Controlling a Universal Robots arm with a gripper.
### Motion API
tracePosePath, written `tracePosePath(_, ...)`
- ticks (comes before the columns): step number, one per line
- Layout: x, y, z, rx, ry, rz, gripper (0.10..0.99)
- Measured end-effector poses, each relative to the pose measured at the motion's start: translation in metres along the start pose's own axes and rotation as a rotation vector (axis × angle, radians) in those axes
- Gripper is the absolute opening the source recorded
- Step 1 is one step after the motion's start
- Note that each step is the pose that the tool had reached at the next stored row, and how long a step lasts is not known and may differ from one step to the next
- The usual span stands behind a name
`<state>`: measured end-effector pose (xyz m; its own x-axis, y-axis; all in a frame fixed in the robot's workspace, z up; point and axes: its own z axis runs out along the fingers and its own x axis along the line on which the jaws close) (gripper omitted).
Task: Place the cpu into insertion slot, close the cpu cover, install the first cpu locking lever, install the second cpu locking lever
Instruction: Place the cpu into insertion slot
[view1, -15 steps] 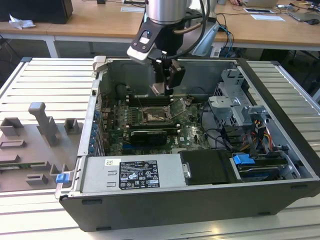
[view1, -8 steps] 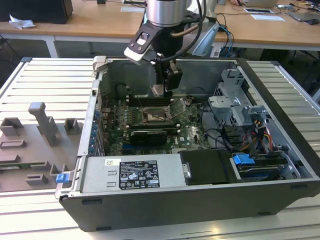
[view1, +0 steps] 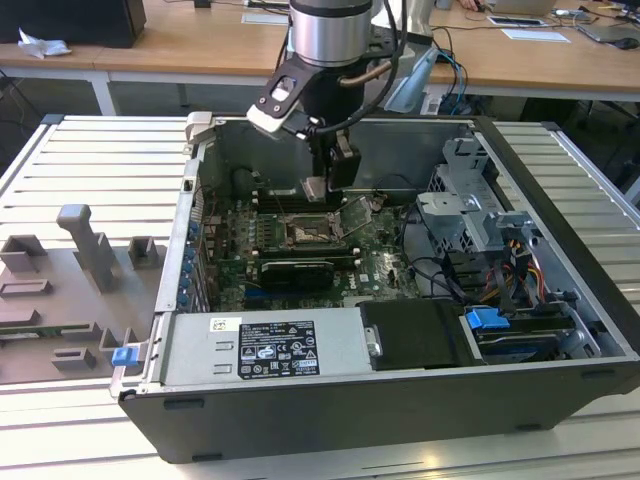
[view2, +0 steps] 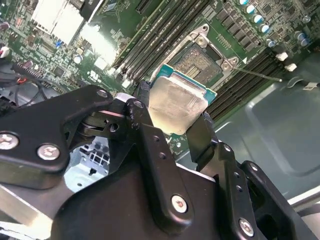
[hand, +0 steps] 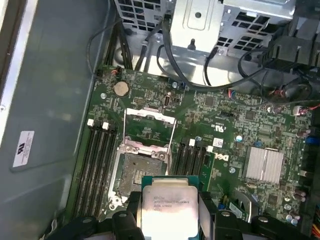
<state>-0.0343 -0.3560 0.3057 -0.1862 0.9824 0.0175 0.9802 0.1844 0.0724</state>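
Gripper (view2: 172, 110) fingers were clamped on the cpu (view2: 175, 102), which was held over the insertion slot (hand: 137, 172) of the green circuit board (hand: 225, 145), apart from it. The cpu cover (hand: 149, 113) was seen swung open beside the slot, toward the board edge nearest the drive cage (hand: 200, 20), inside the open computer case (view1: 560, 250).

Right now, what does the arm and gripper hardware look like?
The arm is a silver cylinder over a black wrist, with a black cable looping beside it and a white-and-black block attached. The gripper is matte black, its two fingers studded with silver screws.
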Motion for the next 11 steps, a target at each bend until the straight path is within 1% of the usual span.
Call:
tracePosePath(1, -0.0001, -0.0003, 0.0044, 0.000, -0.0032, 0.045, 0.541)
tracePosePath(2, -0.0001, -0.0005, 0.0072, 0.000, -0.0052, 0.075, 0.541)
tracePosePath(3, -0.0002, -0.0009, 0.0115, -0.001, -0.0088, 0.123, 0.541)
tracePosePath(4, -0.0002, -0.0014, 0.0164, -0.001, -0.0112, 0.157, 0.541)
tracePosePath(5, 0.0004, -0.0019, 0.0206, -0.001, -0.0123, 0.171, 0.541)
tracePosePath(9, 0.0043, -0.0019, 0.0290, -0.001, -0.0125, 0.175, 0.541)
tracePosePath(11, 0.0047, -0.0029, 0.0358, -0.001, -0.0126, 0.175, 0.541)
